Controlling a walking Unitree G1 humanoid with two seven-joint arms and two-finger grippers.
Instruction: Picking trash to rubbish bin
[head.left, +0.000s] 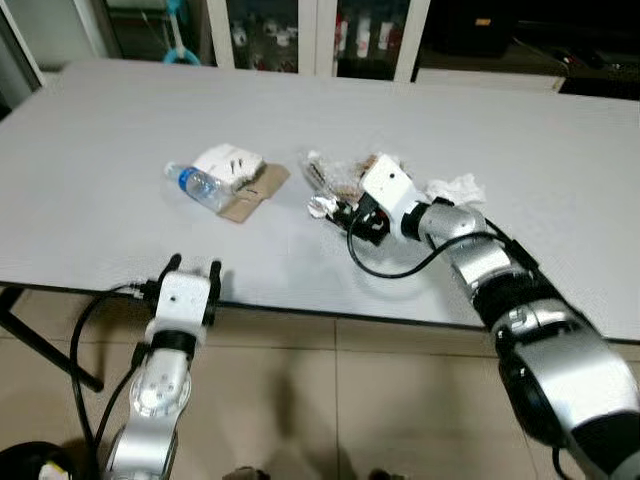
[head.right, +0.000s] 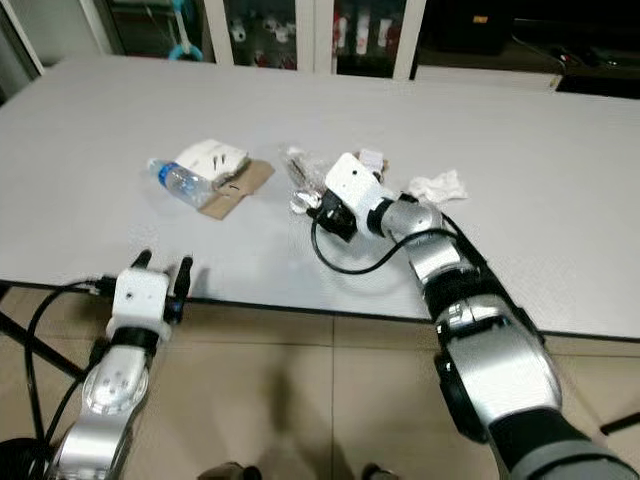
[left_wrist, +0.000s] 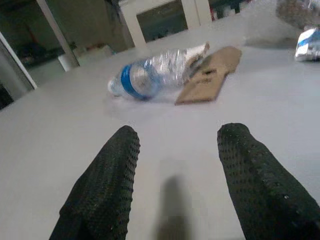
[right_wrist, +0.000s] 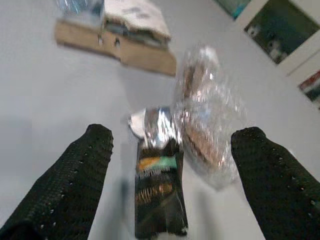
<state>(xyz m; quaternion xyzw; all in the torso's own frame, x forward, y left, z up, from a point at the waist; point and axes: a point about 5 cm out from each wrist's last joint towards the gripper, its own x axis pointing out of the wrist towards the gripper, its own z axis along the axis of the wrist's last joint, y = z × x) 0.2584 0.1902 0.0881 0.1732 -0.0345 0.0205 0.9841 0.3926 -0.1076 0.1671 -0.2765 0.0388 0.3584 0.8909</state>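
Your right gripper (right_wrist: 170, 175) is out over the grey table (head.left: 120, 120), low above the surface, with its two black fingers (right_wrist: 70, 175) spread wide apart and holding nothing. Between those fingers, lying flat on the table, you have a dark snack wrapper (right_wrist: 157, 197) with a torn silver end. Just beside it, toward one finger, sits a crumpled clear plastic bag (right_wrist: 207, 120) with something brown inside; the wrapper and bag look to be touching. The fingers do not touch the table.

From the head camera, this gripper's white housing sits near the middle of the table, with the clear bag just beyond it and a crumpled white tissue (head.left: 455, 188) just beside the forearm on the robot's right.

Further to the robot's left, well apart from the right gripper, lies a second cluster: a clear water bottle (head.left: 200, 186) with a blue band, lying on its side, a white packet (head.left: 230, 165) resting against it, and a flat piece of brown cardboard (head.left: 255, 192) under them.

Your left gripper (head.left: 193, 268) is at the near edge of the table, fingers (left_wrist: 107, 185) open and empty, pointing toward the bottle and cardboard, which lie ahead of it at some distance.
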